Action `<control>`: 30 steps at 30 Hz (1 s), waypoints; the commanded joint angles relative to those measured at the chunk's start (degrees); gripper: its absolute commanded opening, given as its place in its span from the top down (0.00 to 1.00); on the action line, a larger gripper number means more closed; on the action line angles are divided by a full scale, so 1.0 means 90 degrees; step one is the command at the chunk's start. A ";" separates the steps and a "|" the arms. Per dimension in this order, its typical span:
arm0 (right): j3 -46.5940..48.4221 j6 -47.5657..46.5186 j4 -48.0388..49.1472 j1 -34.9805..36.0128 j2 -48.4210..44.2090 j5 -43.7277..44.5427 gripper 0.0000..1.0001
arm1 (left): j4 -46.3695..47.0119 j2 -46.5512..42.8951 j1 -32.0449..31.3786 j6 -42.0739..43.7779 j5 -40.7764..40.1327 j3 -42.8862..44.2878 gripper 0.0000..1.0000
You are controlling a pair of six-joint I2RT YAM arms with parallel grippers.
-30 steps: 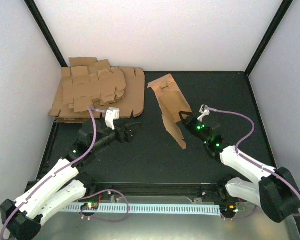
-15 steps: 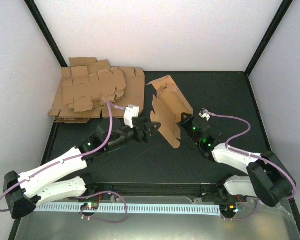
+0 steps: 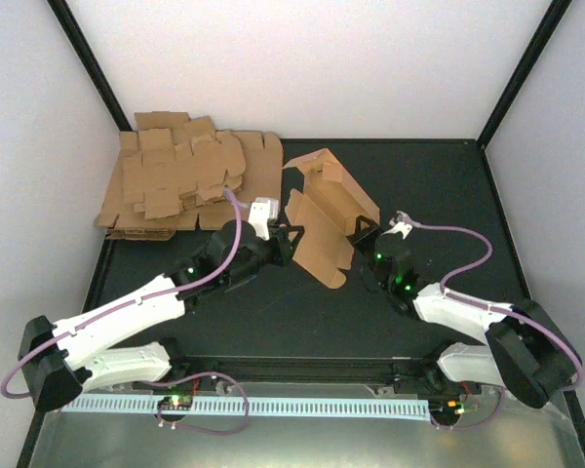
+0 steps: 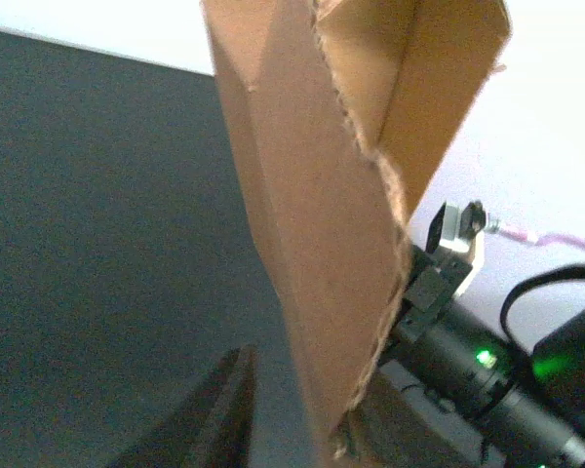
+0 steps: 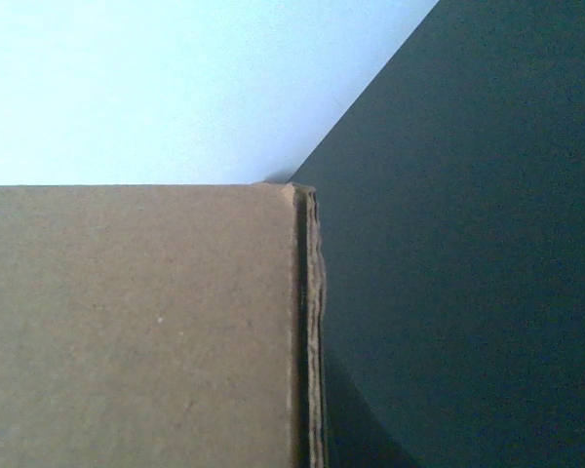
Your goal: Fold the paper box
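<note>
I see the paper box [image 3: 322,226] tilted at the middle of the table [image 3: 439,195], between both arms. My right end effector [image 3: 359,232] is clamped on its right edge. My left end effector [image 3: 291,240] meets its left edge, and I cannot tell whether it grips.

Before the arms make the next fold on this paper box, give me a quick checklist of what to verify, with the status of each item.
1. Hold by the right jaws on the paper box: ok, shut on its right edge.
2. Hold by the left jaws on its left panel: cannot tell; they sit at that panel, closure hidden.
3. Box walls raised: ok, sides stand up in the left wrist view.
4. Box clear of the cardboard pile: cannot tell; its far corner comes close to the pile's edge.
5. Arms apart: ok, left arm and right arm have the box between them.
</note>
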 commanded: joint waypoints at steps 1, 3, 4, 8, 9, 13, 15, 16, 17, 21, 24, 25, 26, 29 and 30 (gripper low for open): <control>-0.0186 -0.0158 0.0509 0.0040 -0.0103 0.0257 0.98 | -0.0144 0.0035 -0.0025 0.0186 -0.0251 0.0281 0.85; -0.0287 -0.0202 0.0724 0.0040 -0.0096 0.0150 0.94 | -0.0065 -0.0003 -0.0029 0.0244 -0.0066 0.0222 0.98; -0.0323 -0.0217 0.0797 0.0032 -0.0104 0.0108 0.89 | 0.0115 -0.0046 -0.0034 0.0318 0.0115 0.0146 0.98; -0.0384 -0.0197 0.0920 0.0038 -0.0063 0.0006 0.64 | 0.0903 -0.0239 -0.0079 0.0456 0.0547 -0.0360 0.98; -0.0398 -0.0174 0.0956 0.0037 -0.0042 -0.0028 0.63 | 0.0975 -0.0277 -0.0099 0.0506 0.0543 -0.0435 0.98; -0.0368 -0.0091 0.0892 0.0025 0.0053 -0.0350 0.41 | 0.0670 -0.0313 -0.0112 0.0632 0.0266 -0.0364 0.98; -0.0407 -0.0104 0.0938 0.0034 0.0066 -0.0622 0.30 | 0.0382 -0.0272 -0.0112 0.0720 0.0080 -0.0215 0.98; -0.0427 -0.0098 0.0931 0.0037 0.0060 -0.0758 0.24 | 0.0198 -0.0253 -0.0112 0.0767 -0.0056 -0.0111 0.98; -0.0456 -0.0093 0.0906 0.0031 0.0024 -0.0881 0.21 | 0.0021 -0.0223 -0.0112 0.0818 -0.0131 -0.0008 0.98; -0.0634 0.0031 0.0318 0.0032 -0.0409 -0.1103 0.07 | -0.0465 -0.0135 -0.0112 0.0901 -0.0616 0.0250 0.98; -0.0715 -0.0084 -0.0256 0.0039 -0.0863 -0.1290 0.00 | -0.0603 -0.0120 -0.0112 0.0954 -0.0976 0.0309 0.98; -0.0697 -0.0200 -0.0478 0.0040 -0.1034 -0.1408 0.00 | -0.0604 -0.0123 -0.0112 0.1019 -0.1059 0.0314 0.99; -0.0666 -0.0318 -0.0695 0.0039 -0.1149 -0.1547 0.00 | -0.0593 -0.0114 -0.0112 0.1098 -0.1168 0.0315 0.98; -0.0665 -0.0723 -0.1142 0.0034 -0.1420 -0.2133 0.01 | -0.0664 -0.0117 -0.0103 0.1294 -0.1407 0.0374 0.98; -0.0657 -0.0896 -0.1267 0.0039 -0.1466 -0.2371 0.01 | -0.0782 -0.0112 -0.0098 0.1348 -0.1471 0.0437 0.98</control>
